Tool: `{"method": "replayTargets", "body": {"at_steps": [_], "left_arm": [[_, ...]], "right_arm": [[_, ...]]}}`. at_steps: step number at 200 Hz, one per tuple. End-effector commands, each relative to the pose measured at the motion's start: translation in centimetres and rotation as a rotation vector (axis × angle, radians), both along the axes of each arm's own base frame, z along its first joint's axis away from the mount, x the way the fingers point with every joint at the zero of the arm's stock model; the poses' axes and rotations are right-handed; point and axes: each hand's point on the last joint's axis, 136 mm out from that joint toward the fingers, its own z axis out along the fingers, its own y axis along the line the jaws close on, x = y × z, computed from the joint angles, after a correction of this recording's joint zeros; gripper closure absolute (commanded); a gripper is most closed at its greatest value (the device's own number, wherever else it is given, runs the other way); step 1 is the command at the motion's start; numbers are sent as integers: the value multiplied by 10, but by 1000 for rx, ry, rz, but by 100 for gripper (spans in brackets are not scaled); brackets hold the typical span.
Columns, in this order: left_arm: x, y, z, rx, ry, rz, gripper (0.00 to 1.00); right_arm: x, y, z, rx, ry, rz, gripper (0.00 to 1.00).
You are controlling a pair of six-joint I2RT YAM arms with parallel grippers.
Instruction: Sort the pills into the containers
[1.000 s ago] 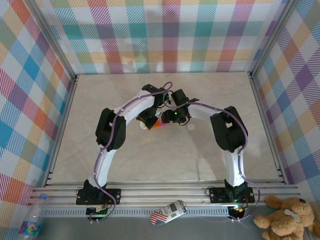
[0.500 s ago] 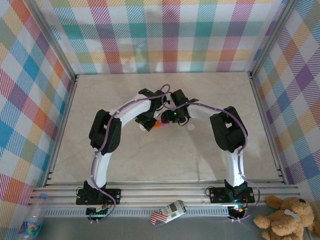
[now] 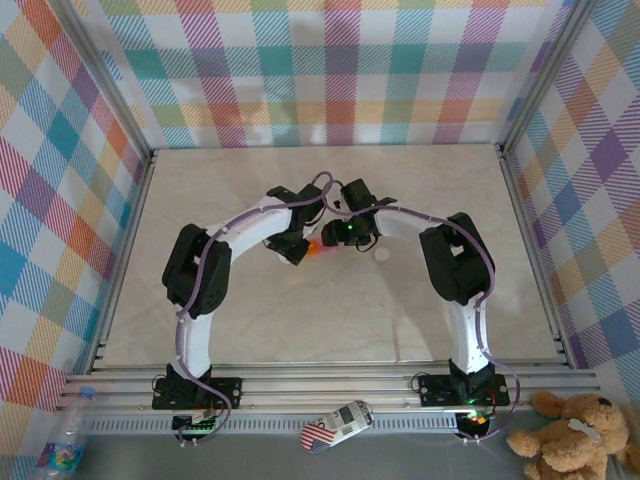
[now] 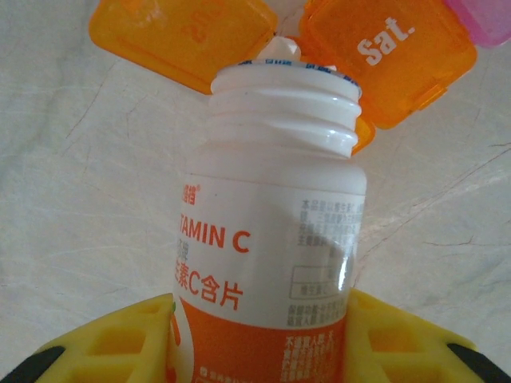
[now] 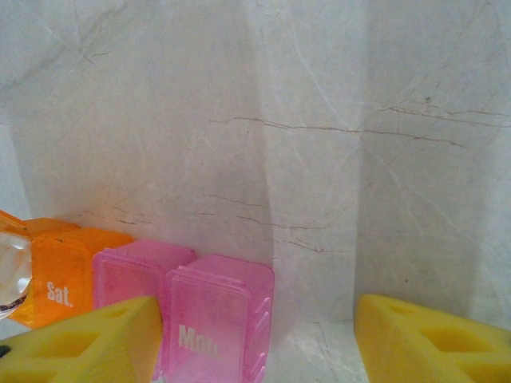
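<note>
top external: high above near edge, looking down over whole pale marbled tabletop | left wrist: very near, along white plastic vitamin bottle toward orange square plastic box marked Sat. | right wrist: low, near, same box at left

A pale, marble-veined bench sits inside walls of pastel plaid cloth. Aluminium rails run along its near edge. Beyond them, a tan teddy bear slumps at the right corner and a plastic water bottle lies at the left. Between them lies a small stars-and-stripes object.
</note>
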Motion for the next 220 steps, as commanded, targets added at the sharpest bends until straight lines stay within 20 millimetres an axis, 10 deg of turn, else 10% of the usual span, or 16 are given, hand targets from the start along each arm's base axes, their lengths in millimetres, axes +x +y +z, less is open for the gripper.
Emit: {"method": "replayTargets", "body": {"at_steps": [1, 220], "left_arm": [[-18, -1, -20, -26, 73, 15, 100], [-17, 5, -13, -182, -134, 112, 100]], "right_arm": [[-39, -1, -63, -91, 144, 45, 35], [-36, 3, -56, -65, 148, 24, 34]]}}
